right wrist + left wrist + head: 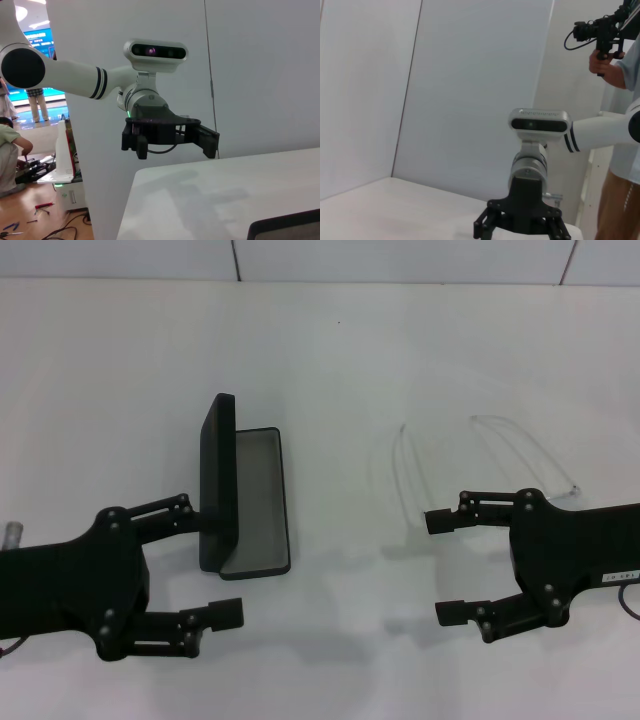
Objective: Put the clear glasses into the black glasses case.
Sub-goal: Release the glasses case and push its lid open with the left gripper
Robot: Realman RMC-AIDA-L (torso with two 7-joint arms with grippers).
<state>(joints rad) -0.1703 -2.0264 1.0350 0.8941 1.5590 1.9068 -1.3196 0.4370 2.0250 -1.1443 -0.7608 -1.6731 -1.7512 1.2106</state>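
The black glasses case (250,502) lies open left of the table's middle, with its lid (218,472) standing upright and the grey lining showing. The clear glasses (530,445) rest on the table to the right, their thin arms faint against the white top. My left gripper (205,560) is open at the case's near left, and its far finger hovers well above the lid. My right gripper (445,566) is open just in front of the glasses, holding nothing. The right wrist view shows the left gripper (170,137) across the table and a corner of the case (287,227).
The white table (330,360) runs back to a white wall. The left wrist view shows the right gripper (520,225) and a person (625,125) with a camera standing beyond the table's right side.
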